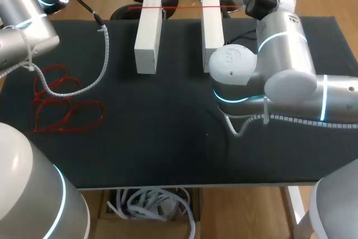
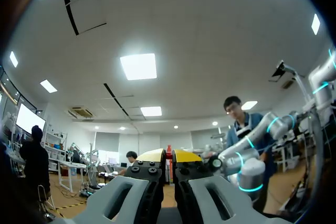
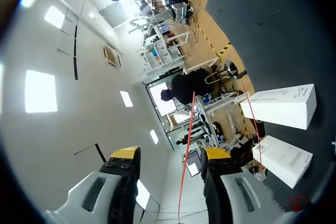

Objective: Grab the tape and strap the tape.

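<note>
Red tape (image 1: pixel 182 7) runs as a thin taut line across the far ends of a white box (image 1: pixel 148 34) & a second white box (image 1: pixel 212 26), both standing side by side w/ a gap btwn them on the black table mat (image 1: pixel 168 138). A loose red tape tangle (image 1: pixel 62 100) lies on the mat near the left arm (image 1: pixel 22 20), well apart from the boxes, beside a grey corrugated cable conduit (image 1: pixel 103 54) that hangs from that arm & curves over the mat. The right arm (image 1: pixel 279 65) comes in from the right, its elbow just beside the second box. In the left wrist view the left gripper (image 2: pixel 168 156) has its yellow tips pressed together w/ a narrow strip of red tape (image 2: pixel 169 153) pinched btwn them. In the right wrist view the right gripper (image 3: pixel 170 156) has its fingers spread wide; the tape (image 3: pixel 185 150) passes thru the gap, touching neither tip, & both boxes (image 3: pixel 281 106) (image 3: pixel 286 158) lie ahead of it. Faint print on the box sides is too small to read.
</note>
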